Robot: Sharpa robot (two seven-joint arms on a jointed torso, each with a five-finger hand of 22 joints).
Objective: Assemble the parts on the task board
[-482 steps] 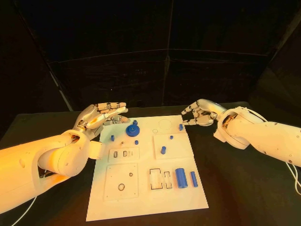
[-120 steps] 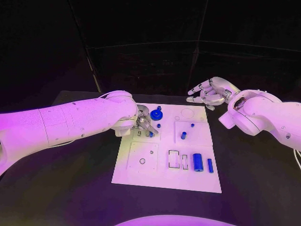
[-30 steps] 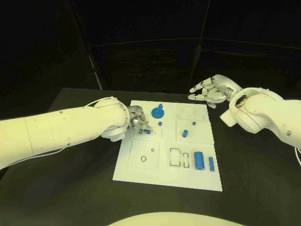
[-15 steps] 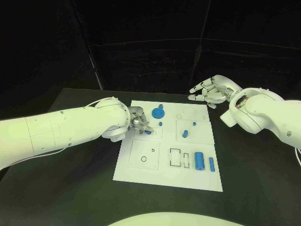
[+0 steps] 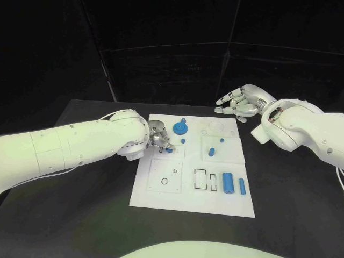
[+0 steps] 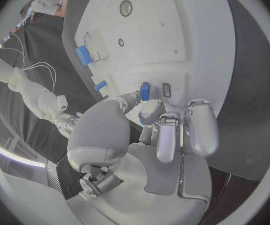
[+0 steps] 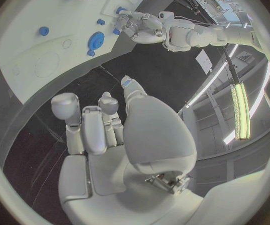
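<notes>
Now we have our left hand (image 5: 158, 141) down over the task board (image 5: 194, 204), fingers pinched together on a small blue part (image 6: 144, 91) that sits at the board surface beside a small rectangular slot (image 6: 166, 89); whether the part is already seated we cannot tell. To do this step well, we judge we should keep the part square to its recess, press straight down, and let go only once it stops rocking, so the fingertips do not drag it out. Just beyond those fingers stands the blue gear (image 5: 180, 128), with a small blue peg (image 5: 183, 141) beside it, both near enough to be knocked if we lift carelessly. Further along from the hand, toward our body, the board's rectangular recesses (image 5: 205, 179) lie with nothing in them, while a thick blue cylinder (image 5: 228, 183) and a thin blue rod (image 5: 241, 186) lie loose beside them. Another short blue peg (image 5: 210, 152) rests in the panel past the gear. Our right hand (image 5: 242, 105) hovers off the board's far corner, fingers loosely curled and apart, holding nothing.
</notes>
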